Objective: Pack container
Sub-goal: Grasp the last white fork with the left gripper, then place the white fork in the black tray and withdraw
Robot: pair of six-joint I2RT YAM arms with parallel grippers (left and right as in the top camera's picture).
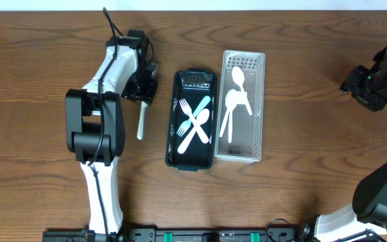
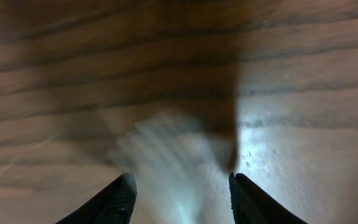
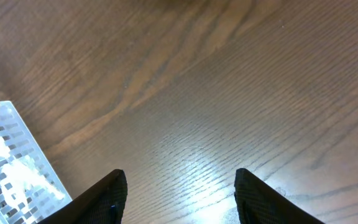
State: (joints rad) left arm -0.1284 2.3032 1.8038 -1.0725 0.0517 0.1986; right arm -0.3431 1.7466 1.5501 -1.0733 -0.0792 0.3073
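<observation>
A black container in the middle of the table holds white and pale teal plastic forks, crossed over each other. To its right, a clear slotted tray holds white spoons. A white plastic utensil lies on the wood left of the black container. My left gripper is low over the utensil's far end. In the left wrist view its fingers are open, with the blurred white utensil between them. My right gripper is open and empty at the far right, shown in its wrist view over bare wood.
The clear tray's corner shows at the left edge of the right wrist view. The table is dark brown wood. The arm bases stand at the front edge.
</observation>
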